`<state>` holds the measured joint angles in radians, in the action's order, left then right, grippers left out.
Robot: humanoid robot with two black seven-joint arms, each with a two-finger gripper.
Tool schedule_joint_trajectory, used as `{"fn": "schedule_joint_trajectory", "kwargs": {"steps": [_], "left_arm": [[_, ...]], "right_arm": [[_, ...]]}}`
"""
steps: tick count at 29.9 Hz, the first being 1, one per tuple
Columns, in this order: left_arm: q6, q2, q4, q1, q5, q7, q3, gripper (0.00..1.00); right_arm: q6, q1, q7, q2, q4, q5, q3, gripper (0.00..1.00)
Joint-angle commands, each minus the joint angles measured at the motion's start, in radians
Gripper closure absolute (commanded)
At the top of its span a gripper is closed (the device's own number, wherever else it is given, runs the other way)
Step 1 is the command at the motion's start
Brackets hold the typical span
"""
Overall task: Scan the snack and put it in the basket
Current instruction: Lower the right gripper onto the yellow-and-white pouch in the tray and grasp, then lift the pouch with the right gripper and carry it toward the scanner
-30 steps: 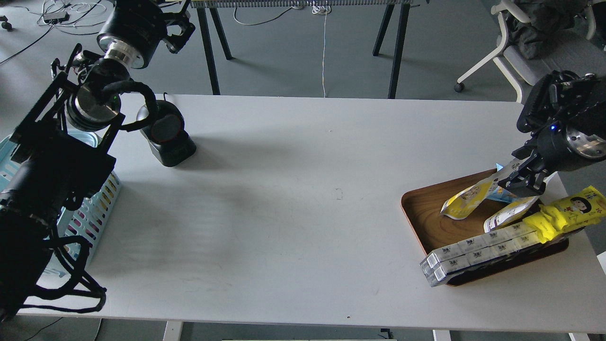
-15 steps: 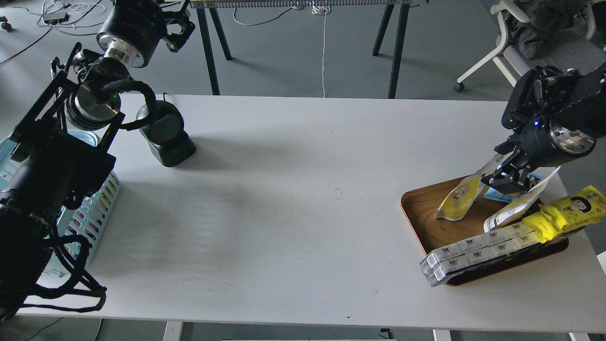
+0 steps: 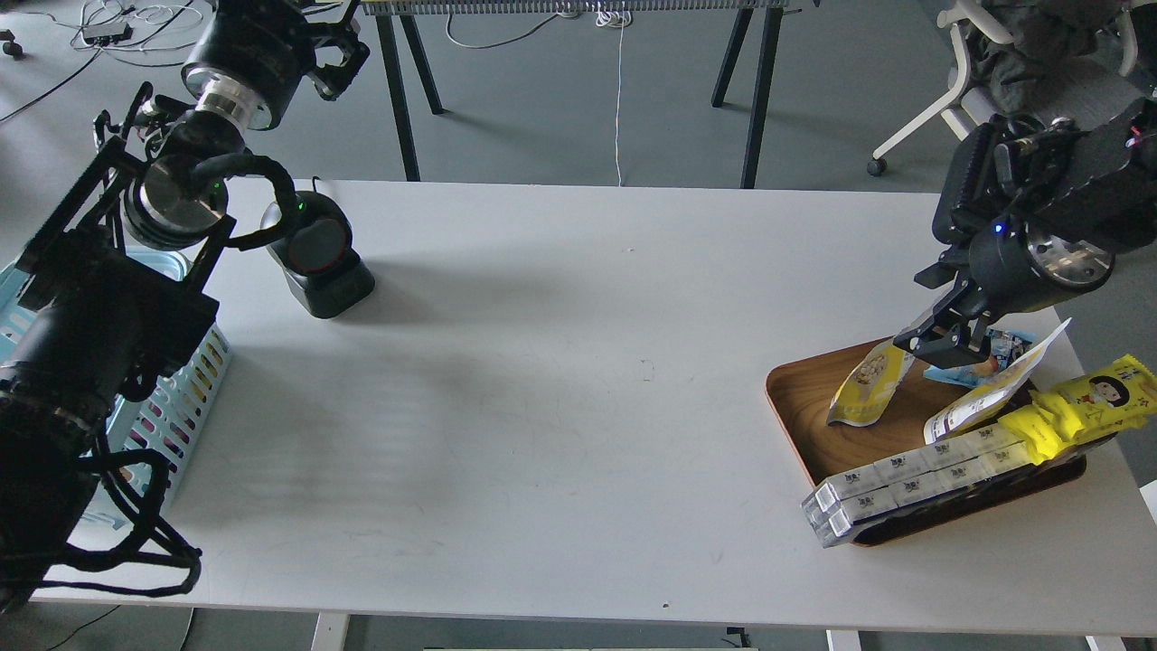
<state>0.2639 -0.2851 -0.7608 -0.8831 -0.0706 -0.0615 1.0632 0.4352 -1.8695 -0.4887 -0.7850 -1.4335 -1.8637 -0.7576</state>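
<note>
The snack (image 3: 868, 387), a small yellow-and-white pouch, has its top by my right gripper (image 3: 933, 342), which is open. The pouch is tilted over the left part of the brown wooden tray (image 3: 800, 409); I cannot tell if its bottom edge still touches the tray. The light blue basket (image 3: 194, 384) stands at the table's left edge, mostly hidden behind my left arm. My left gripper (image 3: 336, 56) is raised far back at the top left, dark and small, holding nothing that I can see.
A black scanner (image 3: 318, 255) with a green light stands at the back left. The tray also holds a second similar pouch (image 3: 992, 391), a blue snack bag (image 3: 1001, 348), a long yellow cartoon-face wrapper (image 3: 1080, 409) and a row of white boxes (image 3: 904, 488).
My right gripper has moved left, and the snack is now more upright. The second pouch and blue bag now lie uncovered. The left arm has barely moved.
</note>
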Motion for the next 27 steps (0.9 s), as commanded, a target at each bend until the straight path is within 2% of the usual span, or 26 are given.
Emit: {"fn": "schedule_joint_trajectory", "kwargs": {"steps": [1, 7, 9, 11, 19, 21, 27], "left_arm": [[0.000, -0.002, 0.000, 0.001, 0.000, 0.000, 0.000, 0.00], [0.000, -0.003, 0.000, 0.003, 0.000, 0.000, 0.000, 0.00], [0.000, -0.003, 0.000, 0.003, 0.000, 0.002, 0.000, 0.00], [0.000, -0.005, 0.000, 0.003, 0.000, 0.000, 0.000, 0.00], [0.000, -0.008, 0.000, 0.003, 0.000, 0.002, 0.000, 0.00], [0.000, -0.006, 0.000, 0.003, 0.000, 0.000, 0.000, 0.00], [0.000, -0.008, 0.000, 0.003, 0.000, 0.002, 0.000, 0.00]], "right_arm": [[-0.001, 0.029, 0.000, 0.003, 0.011, 0.001, 0.000, 0.28], [-0.009, 0.113, 0.000, 0.024, 0.065, 0.005, 0.006, 0.28], [-0.012, 0.125, 0.000, 0.030, 0.071, 0.006, 0.012, 0.31], [-0.012, 0.127, 0.000, 0.029, 0.070, 0.006, 0.021, 0.40], [-0.010, 0.119, 0.000, 0.032, 0.073, 0.003, 0.023, 0.91], [-0.016, 0.124, 0.000, 0.030, 0.082, 0.005, 0.026, 0.96], [-0.032, 0.115, 0.000, 0.026, 0.082, 0.005, 0.029, 0.97]]}}
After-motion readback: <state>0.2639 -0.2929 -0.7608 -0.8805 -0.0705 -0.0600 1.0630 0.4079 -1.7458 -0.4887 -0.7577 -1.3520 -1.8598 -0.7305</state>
